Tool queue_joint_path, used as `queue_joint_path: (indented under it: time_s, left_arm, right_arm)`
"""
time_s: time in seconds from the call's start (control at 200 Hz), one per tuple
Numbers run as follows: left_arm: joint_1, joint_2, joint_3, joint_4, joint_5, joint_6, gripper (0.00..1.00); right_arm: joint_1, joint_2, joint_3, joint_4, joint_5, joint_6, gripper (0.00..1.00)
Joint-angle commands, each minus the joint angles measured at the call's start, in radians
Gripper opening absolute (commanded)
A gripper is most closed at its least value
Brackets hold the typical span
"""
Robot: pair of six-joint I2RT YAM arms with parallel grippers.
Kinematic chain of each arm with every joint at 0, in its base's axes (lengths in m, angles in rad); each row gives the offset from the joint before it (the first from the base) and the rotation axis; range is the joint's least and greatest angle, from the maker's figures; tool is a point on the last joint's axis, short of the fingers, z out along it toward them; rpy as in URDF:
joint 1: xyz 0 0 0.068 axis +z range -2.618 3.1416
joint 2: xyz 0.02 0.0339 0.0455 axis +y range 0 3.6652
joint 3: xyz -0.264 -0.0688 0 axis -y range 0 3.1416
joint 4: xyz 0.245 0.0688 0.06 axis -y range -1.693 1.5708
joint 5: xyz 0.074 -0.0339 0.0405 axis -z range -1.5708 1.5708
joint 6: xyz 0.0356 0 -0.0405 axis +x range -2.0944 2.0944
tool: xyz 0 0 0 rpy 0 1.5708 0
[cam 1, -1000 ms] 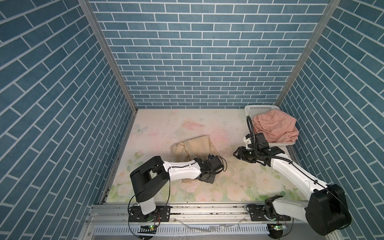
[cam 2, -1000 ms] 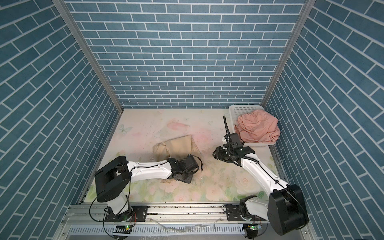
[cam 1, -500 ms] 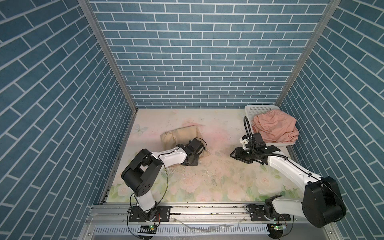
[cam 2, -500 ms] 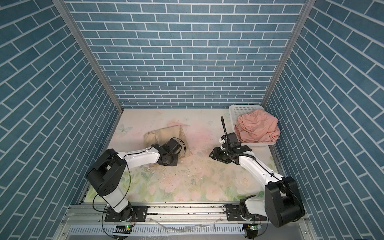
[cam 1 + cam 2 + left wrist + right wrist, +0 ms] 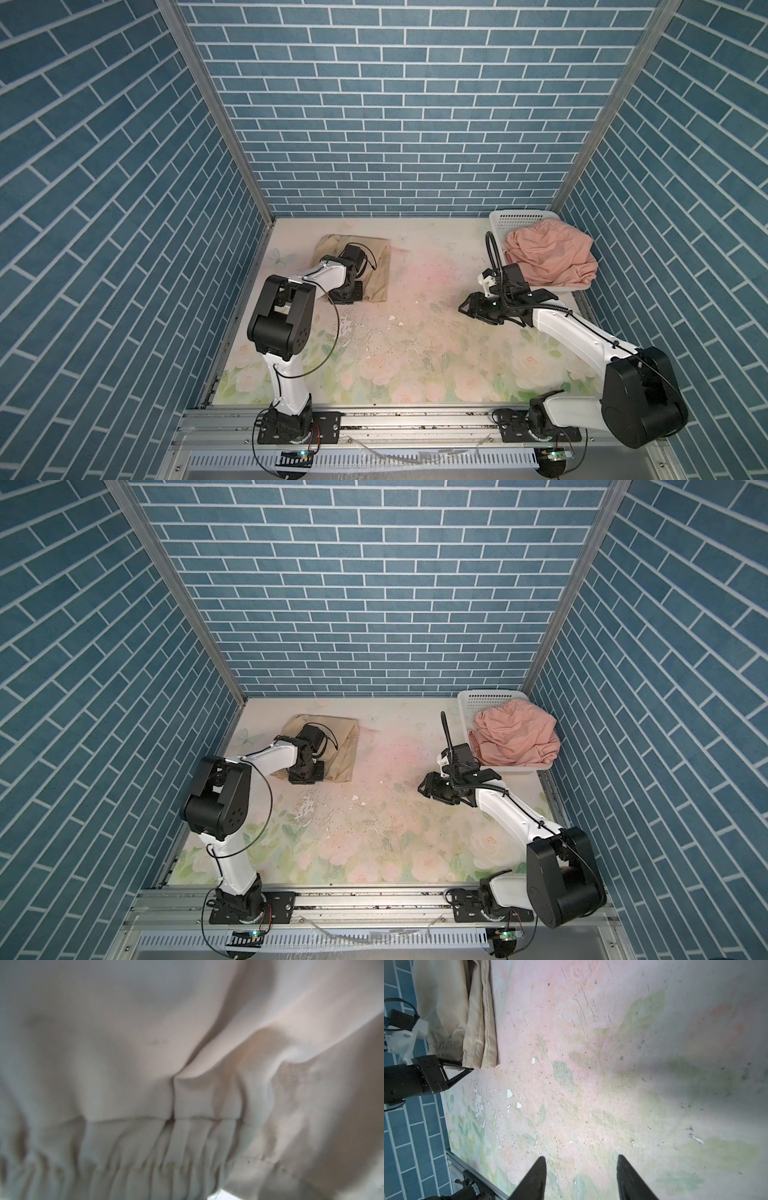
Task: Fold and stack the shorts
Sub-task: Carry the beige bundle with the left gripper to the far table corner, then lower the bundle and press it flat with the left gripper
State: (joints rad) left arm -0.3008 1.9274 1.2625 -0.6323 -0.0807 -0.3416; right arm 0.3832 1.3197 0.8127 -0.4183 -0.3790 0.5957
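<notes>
The beige shorts lie folded at the far left of the table. My left gripper sits at their near edge, shut on the cloth by the gathered waist; the right wrist view shows its fingertips pinched on the beige shorts. Beige cloth fills the left wrist view and hides the jaws. The pink shorts lie bunched in the white basket. My right gripper hovers open and empty over the table's right middle.
The basket stands in the far right corner against the blue brick walls that enclose the table on three sides. The floral table cover is worn, with white chips near its middle. A metal rail runs along the front.
My left gripper has dragged the beige shorts from the table's middle to the far left, still shut on them. The right gripper has shifted slightly and stayed open.
</notes>
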Motion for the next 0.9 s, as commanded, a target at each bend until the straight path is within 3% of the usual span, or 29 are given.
queue_joint_path:
  time_s: [0.0, 0.17, 0.25, 0.345, 0.495, 0.59, 0.895]
  left_arm:
    - [0.008, 0.071, 0.072, -0.046, -0.003, 0.04, 0.04]
    - [0.057, 0.105, 0.102, -0.052, 0.038, 0.035, 0.05]
    - [0.053, 0.065, 0.084, -0.06, 0.113, 0.029, 0.29]
    - [0.01, -0.029, 0.035, -0.066, 0.194, -0.003, 0.47]
    - [-0.113, -0.122, 0.083, -0.162, 0.158, -0.025, 0.8]
    - [-0.145, -0.12, 0.162, -0.187, 0.125, -0.013, 0.99]
    - [-0.153, 0.164, 0.541, -0.25, -0.089, 0.058, 1.0]
  right_arm:
    - [-0.007, -0.017, 0.038, -0.018, 0.041, -0.022, 0.56]
    - [-0.008, -0.031, 0.049, -0.033, 0.039, -0.023, 0.57]
    - [-0.007, -0.038, 0.049, -0.049, 0.04, -0.032, 0.57]
    - [-0.007, -0.047, 0.047, -0.062, 0.051, -0.039, 0.57]
    - [-0.009, -0.042, 0.047, -0.036, 0.046, -0.04, 0.57]
    - [-0.009, -0.019, 0.059, -0.015, 0.02, -0.043, 0.57]
    - [-0.01, -0.011, 0.061, 0.027, -0.008, -0.051, 0.57]
